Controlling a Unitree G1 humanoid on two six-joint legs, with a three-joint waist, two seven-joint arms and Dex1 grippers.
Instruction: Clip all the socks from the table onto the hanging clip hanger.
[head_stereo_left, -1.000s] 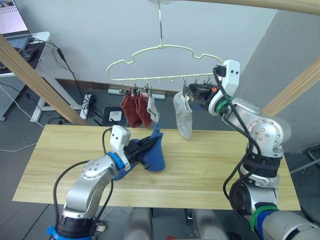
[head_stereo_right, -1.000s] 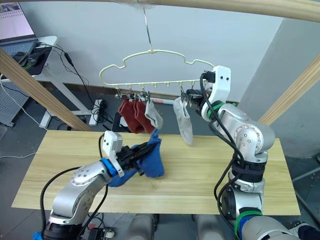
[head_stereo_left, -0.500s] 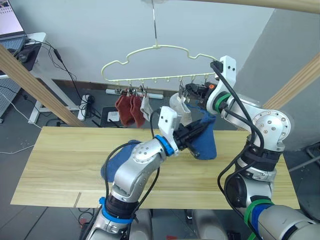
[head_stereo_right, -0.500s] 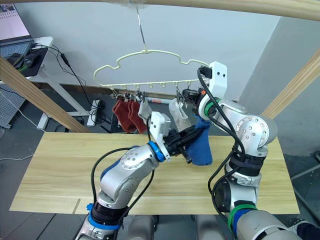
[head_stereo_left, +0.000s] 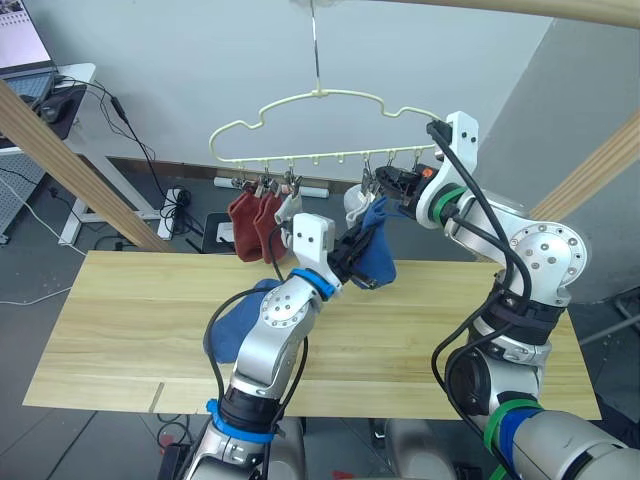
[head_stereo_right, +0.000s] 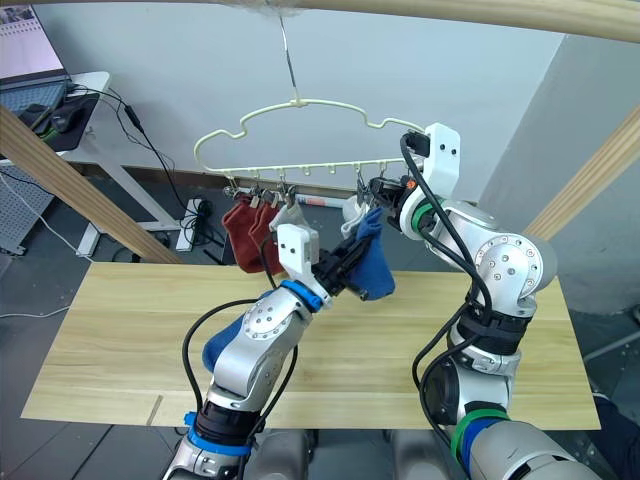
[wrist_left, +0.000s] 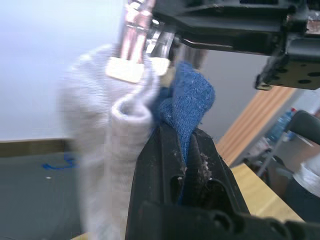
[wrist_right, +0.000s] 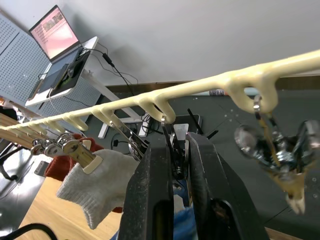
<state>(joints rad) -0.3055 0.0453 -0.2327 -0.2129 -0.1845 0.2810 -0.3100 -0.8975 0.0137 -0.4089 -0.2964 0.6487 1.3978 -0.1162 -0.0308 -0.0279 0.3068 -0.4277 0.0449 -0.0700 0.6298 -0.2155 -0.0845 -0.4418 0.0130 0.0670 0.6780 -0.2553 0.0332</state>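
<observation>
Blue sock (head_stereo_left: 372, 252) is clamped by its cuff between the fingers of the left gripper (head_stereo_left: 352, 250) and lifted up to the bar of the clip hanger (head_stereo_left: 330, 125), right beside a hanging grey sock (wrist_left: 107, 145). Right gripper (wrist_right: 176, 150) sits at the hanger bar with its two fingers pinched on a metal clip (wrist_right: 170, 134), apparently squeezing it so its mouth gapes. To do this step well, I judge: push the sock's cuff edge fully into the clip mouth before the right gripper lets go, then release the left one only once the clip bites; keep the hanger from swinging, since it hangs freely by its hook. Already clipped: two rust red socks (head_stereo_left: 252, 222) and another grey sock (head_stereo_left: 290, 205) toward the robot's left end of the bar. A second blue sock (head_stereo_left: 232, 322) lies on the table (head_stereo_left: 130, 320), partly behind the left forearm. In the way: the neighbouring grey sock crowds the target clip and touches the blue cuff, so the wrong fabric could get caught. A free clip (wrist_right: 277, 155) hangs further along. Wooden frame poles (head_stereo_left: 70, 155) flank the workspace, well apart from both arms.
</observation>
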